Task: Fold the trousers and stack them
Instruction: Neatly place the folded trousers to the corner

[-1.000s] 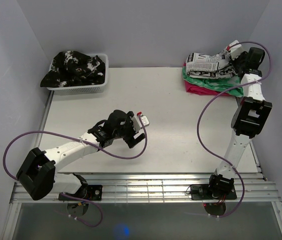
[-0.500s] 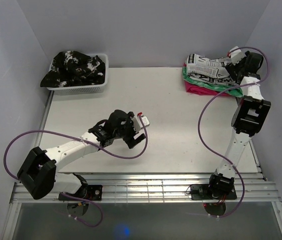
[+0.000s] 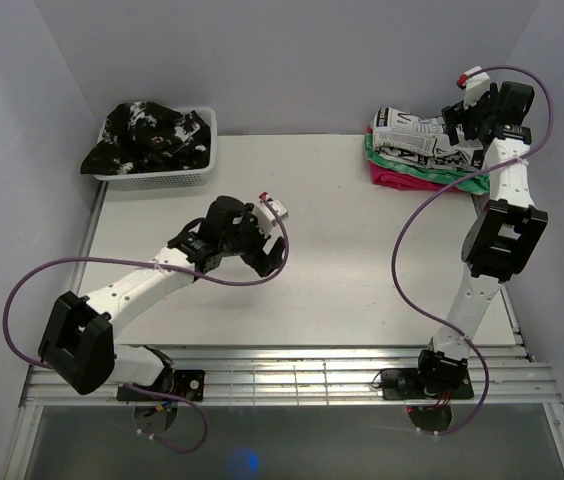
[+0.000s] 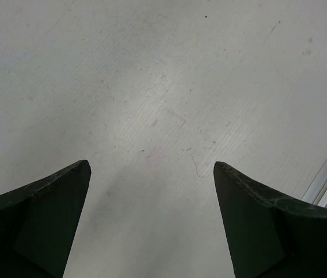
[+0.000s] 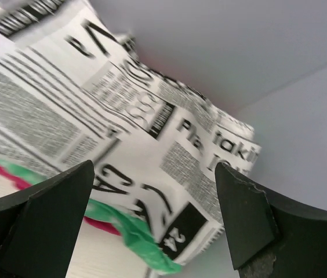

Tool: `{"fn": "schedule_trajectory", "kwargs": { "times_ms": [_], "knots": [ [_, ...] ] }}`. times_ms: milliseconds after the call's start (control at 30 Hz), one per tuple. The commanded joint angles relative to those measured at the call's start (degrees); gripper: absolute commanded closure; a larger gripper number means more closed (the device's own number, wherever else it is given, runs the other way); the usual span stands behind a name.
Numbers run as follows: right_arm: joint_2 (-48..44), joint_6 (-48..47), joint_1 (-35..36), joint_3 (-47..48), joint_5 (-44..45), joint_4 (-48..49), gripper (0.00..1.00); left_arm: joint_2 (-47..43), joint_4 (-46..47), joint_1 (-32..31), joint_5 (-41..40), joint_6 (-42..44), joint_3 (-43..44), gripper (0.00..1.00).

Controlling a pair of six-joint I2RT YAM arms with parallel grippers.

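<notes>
The trousers (image 3: 414, 135), white with black newspaper print, lie folded on top of a green and a pink folded cloth (image 3: 402, 166) at the table's back right corner. In the right wrist view the trousers (image 5: 123, 121) fill the left and middle, with a green edge (image 5: 134, 231) under them. My right gripper (image 3: 459, 125) hangs over the right end of the pile, open, with nothing between its fingers (image 5: 53, 214). Open and empty too, my left gripper (image 3: 274, 252) hovers over bare table (image 4: 152, 116) left of the middle.
A white basket (image 3: 167, 178) at the back left holds a black garment with white splotches (image 3: 147, 130). Walls close the table in at the left, back and right. A metal rail (image 3: 282, 375) runs along the near edge.
My right gripper has opened, let go of the trousers and drawn back a little from the pile. The left arm has shifted slightly towards the back.
</notes>
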Motion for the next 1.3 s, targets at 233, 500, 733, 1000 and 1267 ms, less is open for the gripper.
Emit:
{"fn": "schedule_trajectory", "kwargs": {
  "times_ms": [233,500,733,1000,1267],
  "knots": [
    [-10.1,16.1,12.0,-1.2,-16.0,-20.1,0.10,17.8,-16.4,18.2,17.9,-20.0,24.0,0.02],
    [-22.9,12.9,23.4,-27.7,-12.7,-29.0,0.10,21.3,-21.3,29.9,20.7,-11.6,29.6,0.02],
    [-34.3,13.3,30.0,-49.9,-6.9,-20.7,0.10,13.5,-21.7,36.5,20.3,-3.2,16.0,0.02],
    [-38.5,18.0,31.2,-55.7,-0.3,-11.4,0.08,5.1,-20.4,36.6,18.5,-2.3,7.0,0.02],
    [-29.8,18.9,15.4,-31.0,11.1,-0.7,0.39,2.8,-21.8,36.6,22.8,-3.9,11.6,0.02]
  ]
}}
